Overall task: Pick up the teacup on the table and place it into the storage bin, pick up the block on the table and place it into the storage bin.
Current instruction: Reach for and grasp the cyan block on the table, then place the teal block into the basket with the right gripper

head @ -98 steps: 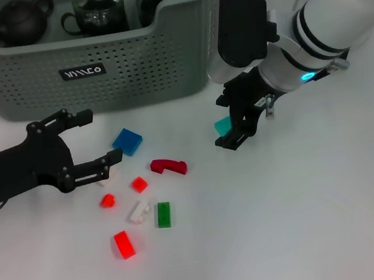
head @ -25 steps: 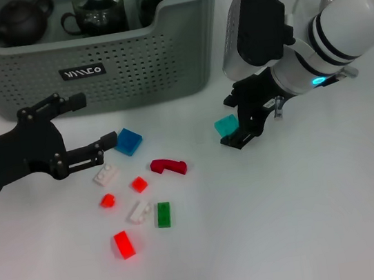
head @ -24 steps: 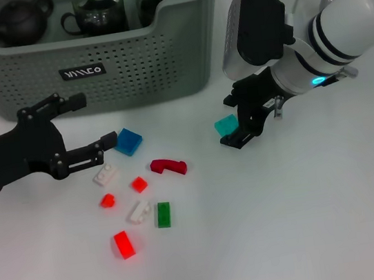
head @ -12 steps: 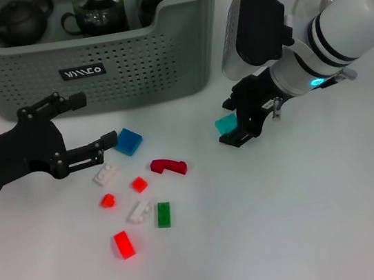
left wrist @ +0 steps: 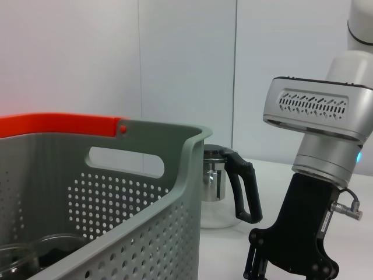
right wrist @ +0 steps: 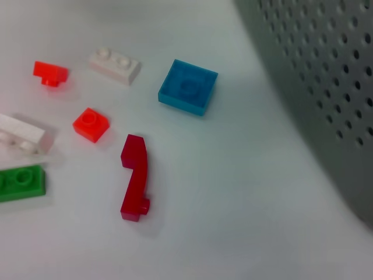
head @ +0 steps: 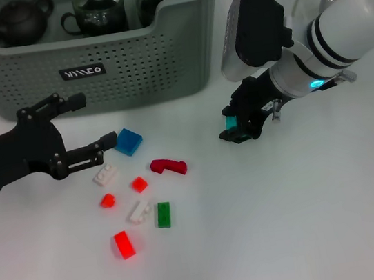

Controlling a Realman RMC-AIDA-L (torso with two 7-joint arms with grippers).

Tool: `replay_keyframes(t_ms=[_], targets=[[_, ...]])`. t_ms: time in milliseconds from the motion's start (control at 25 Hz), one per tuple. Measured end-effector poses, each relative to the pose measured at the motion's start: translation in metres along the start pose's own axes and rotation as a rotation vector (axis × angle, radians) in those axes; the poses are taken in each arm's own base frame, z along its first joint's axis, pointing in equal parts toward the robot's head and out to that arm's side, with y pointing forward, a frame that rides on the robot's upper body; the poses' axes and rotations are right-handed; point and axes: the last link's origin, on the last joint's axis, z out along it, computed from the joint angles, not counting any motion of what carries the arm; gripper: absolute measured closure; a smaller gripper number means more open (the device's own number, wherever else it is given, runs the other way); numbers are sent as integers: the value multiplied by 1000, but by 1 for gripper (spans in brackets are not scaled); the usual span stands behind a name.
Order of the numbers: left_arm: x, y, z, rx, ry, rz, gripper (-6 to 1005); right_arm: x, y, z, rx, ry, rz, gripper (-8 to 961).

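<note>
We see the right gripper [head: 236, 125] at frame centre-right pinching the teal block [head: 231, 121]; left gripper [head: 86, 128] spread, middle left.

One marking found. The storage bin [head: 161, 53] carries a small black label [head: 82, 72] on its perforated front wall, seen in the head view. The white lettering appears upright from this camera and reads roughly as "MISO" or similar; exact wording cannot be confirmed. No other text, number, brand or sign is legible on the blocks, the arms or the table.
</note>
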Motion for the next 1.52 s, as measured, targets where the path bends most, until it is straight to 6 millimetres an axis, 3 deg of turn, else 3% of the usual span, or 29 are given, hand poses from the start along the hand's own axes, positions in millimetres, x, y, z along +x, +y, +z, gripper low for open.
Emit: replay_keyframes(t_ms=[720,1120,1360,1520], targets=[[4,-2,-5,10,22,-8,172,1,-3,-4,2,5,17,507],[4,-5,-9,26,21,-5,178,-6,-6,-27,-52,-49,50,515],[-1,-10,-21,74,-1,-16,177,-20,-1,-48,-127,-106,56,515],[-8,-10,-33,117,-10,-34,177,-48,6,-67,-183,-180,30,515]])
